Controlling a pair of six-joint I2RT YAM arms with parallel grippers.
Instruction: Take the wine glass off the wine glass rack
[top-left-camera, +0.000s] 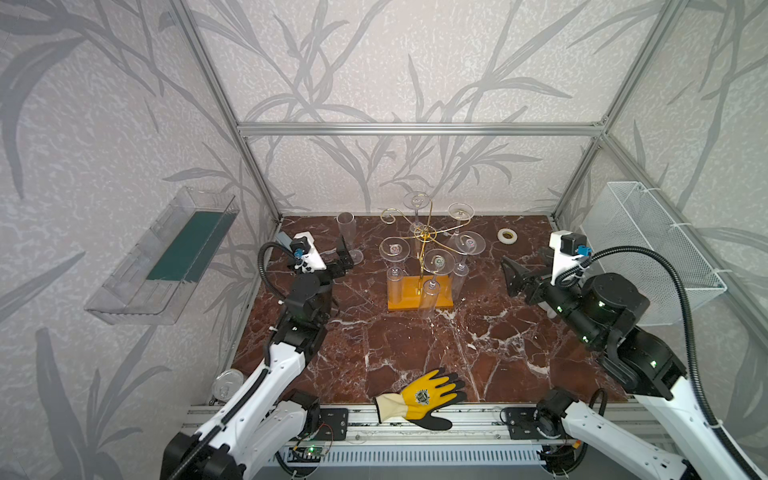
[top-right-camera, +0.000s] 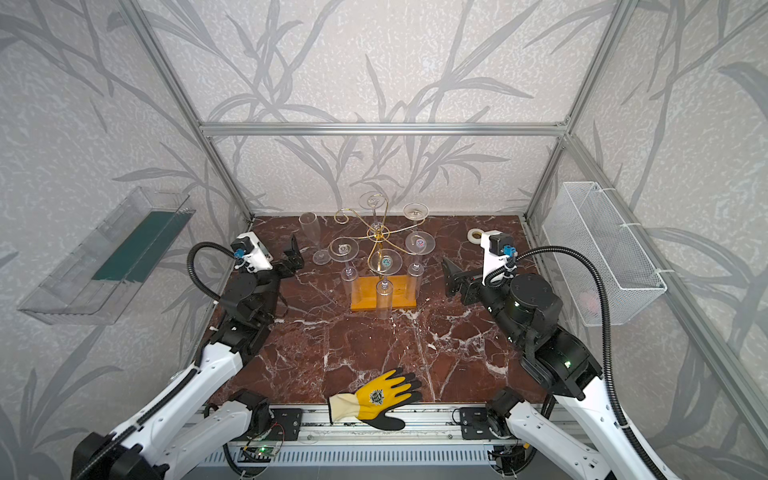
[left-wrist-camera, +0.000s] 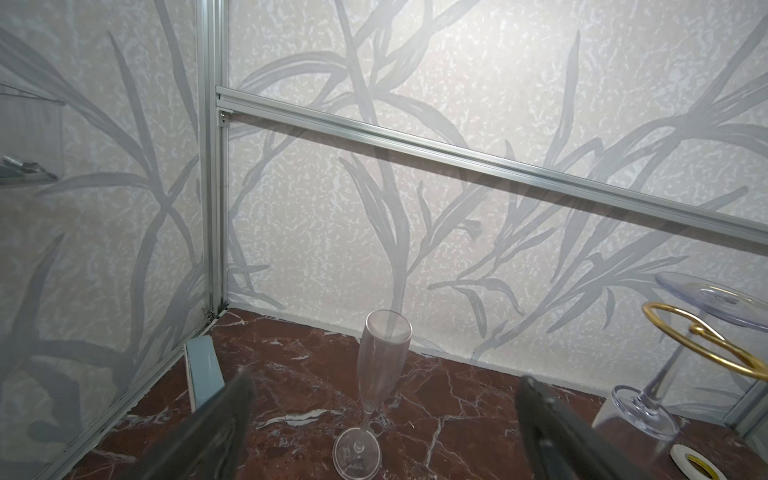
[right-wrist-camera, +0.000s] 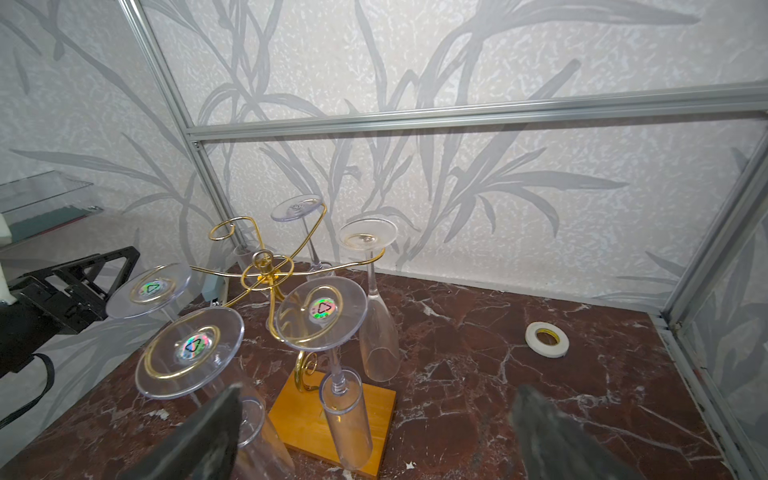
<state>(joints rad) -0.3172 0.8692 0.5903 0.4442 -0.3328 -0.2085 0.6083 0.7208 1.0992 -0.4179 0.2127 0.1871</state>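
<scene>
Gold wire wine glass rack (top-left-camera: 424, 237) on an orange wooden base, at the far middle of the marble tabletop (top-left-camera: 415, 353).
Five hanging glasses (top-left-camera: 438, 262) are upside down on its curled arms. One wine glass (top-left-camera: 347, 232) is off the rack and stands upright on the tabletop, left of it. The left end effector (top-left-camera: 343, 259) is just in front of this glass, released, fingers spread wide. The right end effector (top-left-camera: 511, 278) is also released and holds nothing, to the right of the rack. A tape roll (top-left-camera: 508, 236) lies near the back wall, a yellow glove (top-left-camera: 424, 397) at the near edge.
</scene>
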